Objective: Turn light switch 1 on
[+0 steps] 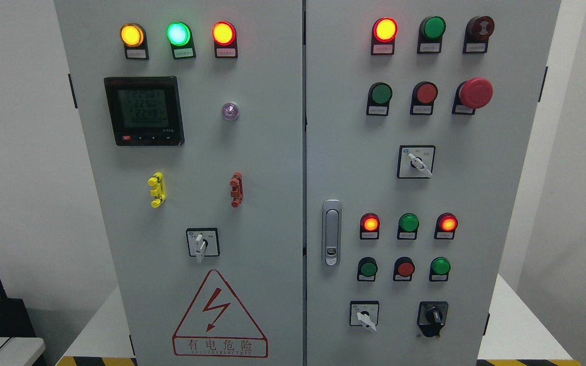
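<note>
Bright, even light, sharp focus; lit indicator lamps (223,33) bloom slightly

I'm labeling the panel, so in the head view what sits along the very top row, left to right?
Amber lamp → green lit lamp → red lamp → red lit lamp → green unlit lamp → dark red buzzer.
</note>
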Action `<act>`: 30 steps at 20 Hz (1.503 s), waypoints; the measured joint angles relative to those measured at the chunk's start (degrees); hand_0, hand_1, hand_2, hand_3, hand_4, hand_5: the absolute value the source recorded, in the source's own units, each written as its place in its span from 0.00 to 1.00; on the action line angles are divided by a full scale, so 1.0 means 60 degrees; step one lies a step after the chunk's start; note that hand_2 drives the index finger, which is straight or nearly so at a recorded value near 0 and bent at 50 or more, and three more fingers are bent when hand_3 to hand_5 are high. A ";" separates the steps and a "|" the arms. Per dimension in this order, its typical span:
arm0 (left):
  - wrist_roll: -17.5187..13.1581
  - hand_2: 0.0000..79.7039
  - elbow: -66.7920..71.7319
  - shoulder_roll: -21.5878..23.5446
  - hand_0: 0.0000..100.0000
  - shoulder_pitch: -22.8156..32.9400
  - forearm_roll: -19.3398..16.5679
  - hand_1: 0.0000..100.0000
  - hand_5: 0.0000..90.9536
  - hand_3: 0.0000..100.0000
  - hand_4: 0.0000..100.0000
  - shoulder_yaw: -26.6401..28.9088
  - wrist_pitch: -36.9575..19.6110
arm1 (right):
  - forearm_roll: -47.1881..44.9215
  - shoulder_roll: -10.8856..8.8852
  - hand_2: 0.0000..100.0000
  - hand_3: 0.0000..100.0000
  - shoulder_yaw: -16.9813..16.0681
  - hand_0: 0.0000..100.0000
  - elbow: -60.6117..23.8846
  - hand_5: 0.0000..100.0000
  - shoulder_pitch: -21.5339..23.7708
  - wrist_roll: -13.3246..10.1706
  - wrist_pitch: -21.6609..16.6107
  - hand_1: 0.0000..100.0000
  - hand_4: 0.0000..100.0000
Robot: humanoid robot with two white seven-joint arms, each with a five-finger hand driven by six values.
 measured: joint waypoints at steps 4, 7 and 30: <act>-0.0028 0.00 -0.0488 0.0225 0.35 0.0226 -0.0006 0.11 0.00 0.00 0.00 0.0541 -0.0282 | 0.0000 0.0001 0.00 0.00 0.0000 0.12 0.0000 0.00 0.0000 0.0000 0.0000 0.39 0.00; -0.0023 0.00 -0.0856 0.0382 0.35 0.0348 -0.0008 0.11 0.00 0.00 0.00 0.0929 -0.0451 | 0.0000 0.0001 0.00 0.00 0.0000 0.12 0.0000 0.00 0.0000 -0.0001 0.0000 0.39 0.00; -0.0842 0.00 -0.6740 0.0927 0.39 0.0735 0.0016 0.13 0.00 0.17 0.27 0.4384 -0.0610 | 0.0000 0.0002 0.00 0.00 0.0000 0.12 0.0000 0.00 0.0000 0.0000 0.0000 0.39 0.00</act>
